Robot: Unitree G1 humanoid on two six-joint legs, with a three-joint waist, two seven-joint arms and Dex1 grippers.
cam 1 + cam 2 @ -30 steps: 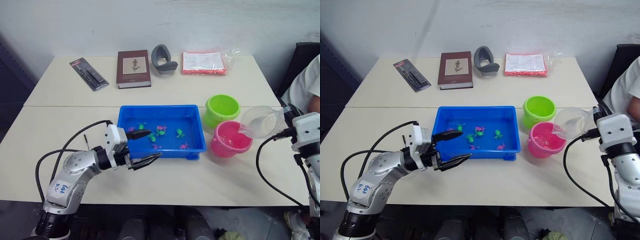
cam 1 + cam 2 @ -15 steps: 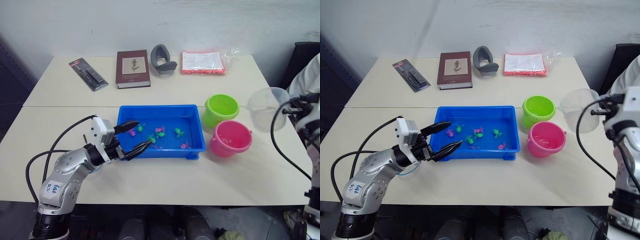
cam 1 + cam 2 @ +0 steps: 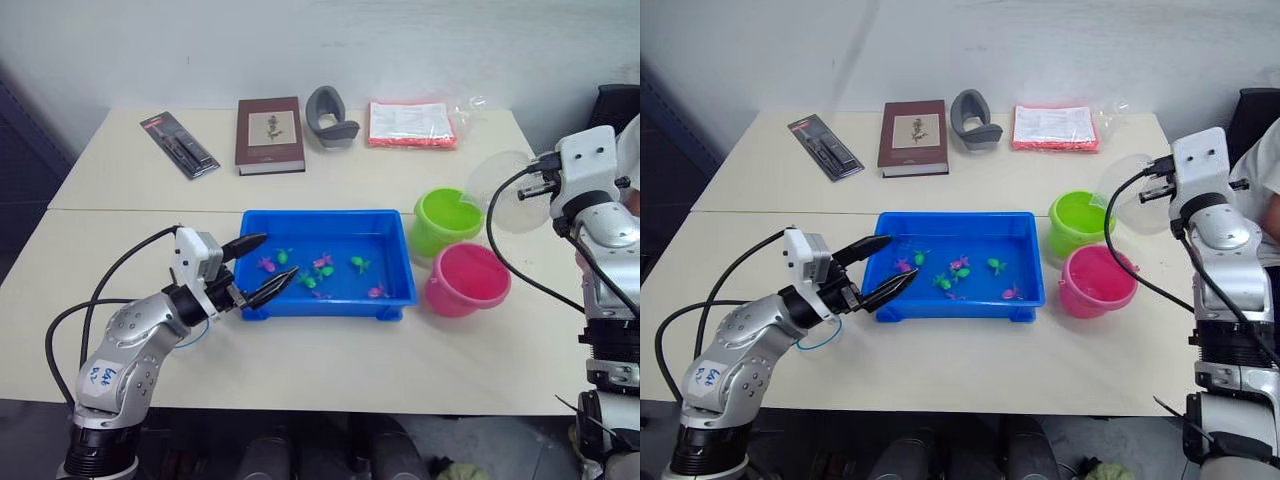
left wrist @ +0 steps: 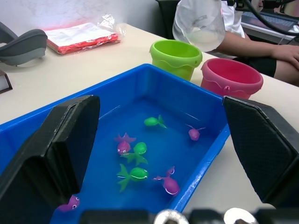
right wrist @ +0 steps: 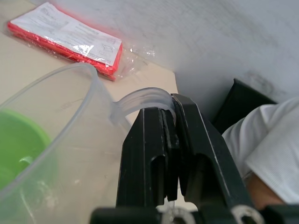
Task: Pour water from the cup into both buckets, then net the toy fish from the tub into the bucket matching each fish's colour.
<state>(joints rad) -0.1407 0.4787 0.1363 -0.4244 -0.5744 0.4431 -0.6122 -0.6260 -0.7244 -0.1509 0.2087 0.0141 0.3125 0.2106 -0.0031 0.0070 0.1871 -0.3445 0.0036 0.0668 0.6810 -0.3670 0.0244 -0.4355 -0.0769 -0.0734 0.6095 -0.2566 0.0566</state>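
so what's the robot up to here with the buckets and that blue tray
The right pincer is shut on the handle of the clear cup, holding it tipped over the green bucket, apparently to pour water in. The pink bucket stands next to it. The left pincer hangs open at the near left end of the blue tub, where pink and green toy fish lie in shallow water. No fish has been netted yet.

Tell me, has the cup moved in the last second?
Yes. The cup went from over the pink bucket to over the green bucket.
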